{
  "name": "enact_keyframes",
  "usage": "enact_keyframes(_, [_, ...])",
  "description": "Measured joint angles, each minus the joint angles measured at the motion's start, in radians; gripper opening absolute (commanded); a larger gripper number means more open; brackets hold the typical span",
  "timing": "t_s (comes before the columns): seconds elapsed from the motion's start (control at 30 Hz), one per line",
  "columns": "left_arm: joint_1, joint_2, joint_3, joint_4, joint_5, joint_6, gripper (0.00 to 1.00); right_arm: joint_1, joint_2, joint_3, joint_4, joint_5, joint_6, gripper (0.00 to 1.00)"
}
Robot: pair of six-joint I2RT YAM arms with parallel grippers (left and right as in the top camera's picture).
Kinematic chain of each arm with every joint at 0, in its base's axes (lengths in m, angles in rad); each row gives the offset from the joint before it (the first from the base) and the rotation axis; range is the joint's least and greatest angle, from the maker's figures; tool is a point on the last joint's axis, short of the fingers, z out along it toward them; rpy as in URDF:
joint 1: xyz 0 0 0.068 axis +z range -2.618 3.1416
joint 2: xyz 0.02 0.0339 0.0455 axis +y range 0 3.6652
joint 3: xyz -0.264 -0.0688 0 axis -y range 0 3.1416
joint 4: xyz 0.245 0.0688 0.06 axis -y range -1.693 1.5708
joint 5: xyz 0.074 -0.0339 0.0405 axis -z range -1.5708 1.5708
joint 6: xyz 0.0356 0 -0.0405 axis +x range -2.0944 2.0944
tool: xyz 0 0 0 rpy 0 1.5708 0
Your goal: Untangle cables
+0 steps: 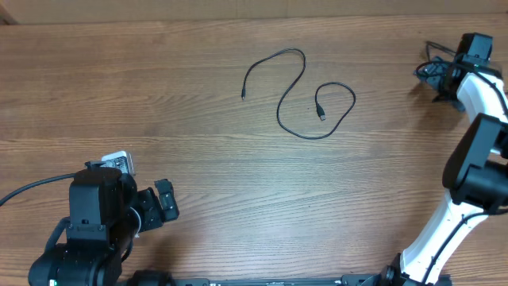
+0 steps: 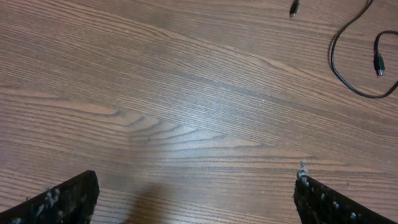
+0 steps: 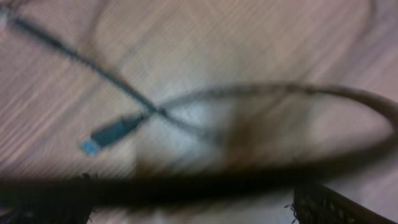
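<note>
My right pincer (image 3: pixel 193 208) is sitting out at the far right edge of the table. Going by the blurry wrist view, its jaws are standing apart and not biting anything, with one finger (image 3: pixel 339 202) showing way off in the corner. A fat dark strand is running right across in front of it, so close it's just a smear. I can't tell if it's resting on the fingers or just passing by. Behind it two thinner strands are crossing, and a blue-tipped plug (image 3: pixel 106 134) is lying just beside that crossing. That's the tangle (image 1: pixel 426 71) I'm working on.

To do this well, I'm thinking of going for one strand only, near its plug end and away from the crossing. Then I'm pulling low and slow along the wood so the rest isn't dragging along. Grabbing at the crossing is probably just tightening things.

My left pincer (image 2: pixel 198 186) is hanging wide open on my own side, holding nothing. One loose cable (image 1: pixel 298 99) is already lying by itself mid-table in a lazy S, well apart from the tangle.

The table (image 1: pixel 159 95) is flat wood grain and looking fairly smooth, so cords are probably sliding easily. There's lots of space between the loose cable and the tangle for laying out the next one. I'm not seeing anything of the room beyond the tabletop.
</note>
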Motion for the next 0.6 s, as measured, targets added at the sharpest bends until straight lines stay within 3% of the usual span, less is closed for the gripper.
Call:
enact_keyframes(0.13, [0.000, 0.000, 0.000, 0.000, 0.000, 0.000, 1.00, 0.001, -0.097, 0.004, -0.205, -0.020, 0.127, 1.00])
enact_keyframes(0.33, [0.000, 0.000, 0.000, 0.000, 0.000, 0.000, 1.00, 0.013, -0.192, 0.020, -0.384, -0.155, 0.193, 1.00])
enact_keyframes(0.6, [0.000, 0.000, 0.000, 0.000, 0.000, 0.000, 1.00, 0.204, -0.193, 0.020, -0.388, -0.348, 0.010, 1.00])
